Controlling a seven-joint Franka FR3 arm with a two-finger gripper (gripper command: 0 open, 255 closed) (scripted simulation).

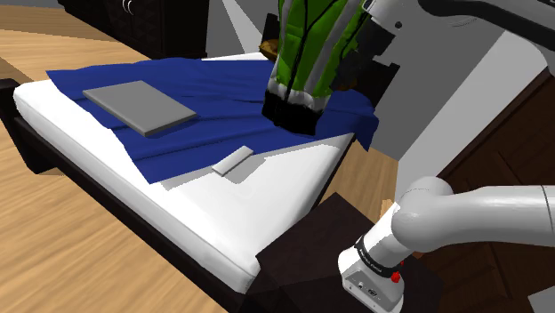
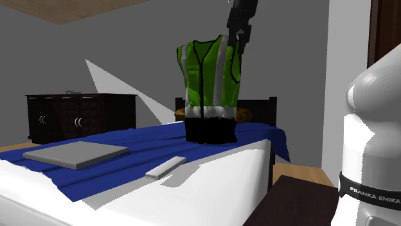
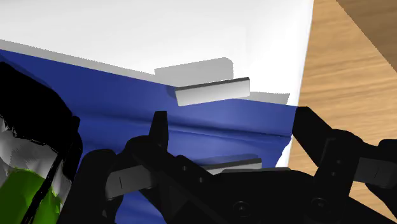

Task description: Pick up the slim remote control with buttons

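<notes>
Pincer [image 3: 232, 124] hangs open, empty, well above the slim grey remote [image 3: 212, 91]; it lies flat at the edge of the blue blanket [image 3: 127, 121], so I'd straddle its width.

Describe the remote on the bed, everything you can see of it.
The remote is a slim, flat, plain light-grey bar. No buttons or markings can be made out on it. It lies flat on the bed, right at the blue blanket's edge where the white mattress begins, apart from the grey slab and the green vest. Only bedding touches it. The open gripper hangs well clear of it.
</notes>
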